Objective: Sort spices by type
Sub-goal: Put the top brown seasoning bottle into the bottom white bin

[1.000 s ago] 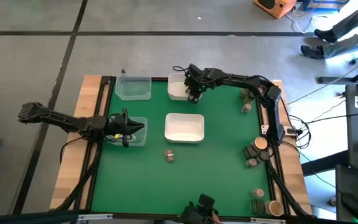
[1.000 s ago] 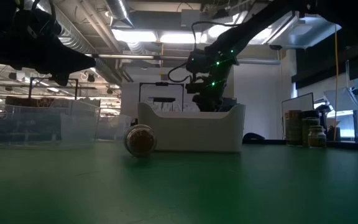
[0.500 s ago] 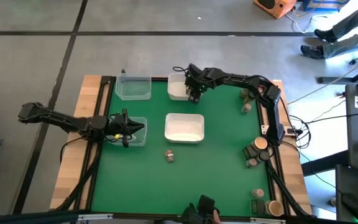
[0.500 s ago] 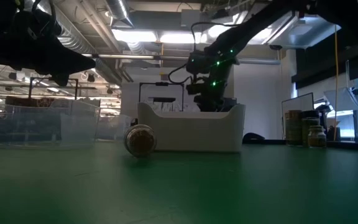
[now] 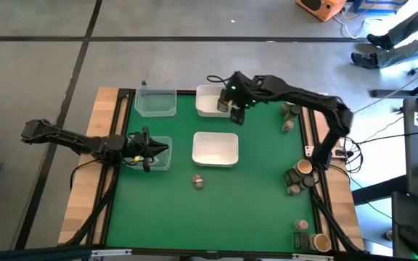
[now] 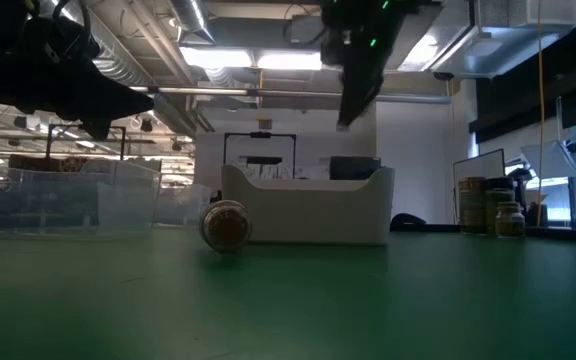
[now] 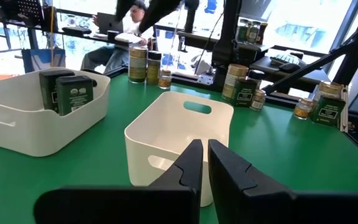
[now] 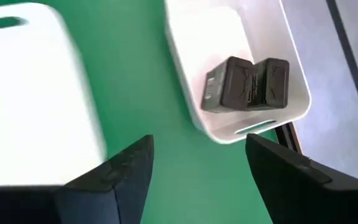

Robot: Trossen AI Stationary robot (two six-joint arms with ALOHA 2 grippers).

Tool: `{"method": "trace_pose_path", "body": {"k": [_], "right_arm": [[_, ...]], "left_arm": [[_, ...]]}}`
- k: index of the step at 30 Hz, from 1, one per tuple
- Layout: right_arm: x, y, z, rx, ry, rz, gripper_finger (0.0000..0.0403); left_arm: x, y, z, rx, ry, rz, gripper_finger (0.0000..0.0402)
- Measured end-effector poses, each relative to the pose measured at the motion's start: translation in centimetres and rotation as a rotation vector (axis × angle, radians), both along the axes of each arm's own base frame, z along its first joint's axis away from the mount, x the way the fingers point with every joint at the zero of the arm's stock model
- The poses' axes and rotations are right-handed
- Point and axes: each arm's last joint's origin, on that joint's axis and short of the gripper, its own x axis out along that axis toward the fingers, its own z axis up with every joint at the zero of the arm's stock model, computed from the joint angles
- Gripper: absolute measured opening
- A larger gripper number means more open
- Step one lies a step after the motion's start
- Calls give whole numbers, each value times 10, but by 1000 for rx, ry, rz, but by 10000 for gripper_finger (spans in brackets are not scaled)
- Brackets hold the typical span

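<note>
Two dark grey boxy tins lie side by side in the far white tray; they also show in the left wrist view. My right gripper is open and hangs high above the green mat beside that tray, touching nothing. A small brownish jar lies on its side in front of the middle white tray, seen again in the low view. My left gripper is shut and waits over the near clear tub.
Several jars and tins stand along the table's right edge: three near the far corner, a cluster and another near the front corner. A second clear tub sits at the far left. People are in the room behind.
My right gripper has risen from low at the far white tray to high above it and shifted a little toward the table's right edge. The two dark tins stay in that tray. My left arm has kept still.
</note>
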Motion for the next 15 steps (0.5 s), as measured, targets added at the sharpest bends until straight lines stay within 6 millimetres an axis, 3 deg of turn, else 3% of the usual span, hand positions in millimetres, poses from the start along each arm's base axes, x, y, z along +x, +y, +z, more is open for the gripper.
{"method": "trace_pose_path", "body": {"k": [4,7,10,15], "right_arm": [[-14,33,14,-6,-42,60,253],[-25,54,13,-7,-38,80,253],[-39,66,2,-29,3,39,253],[-68,70,-22,-35,64,-137,253]], "left_arm": [[0,0,0,0,0,0,15],[0,0,0,0,0,0,15],[0,0,0,0,-2,0,15],[0,0,0,-4,-3,0,15]]}}
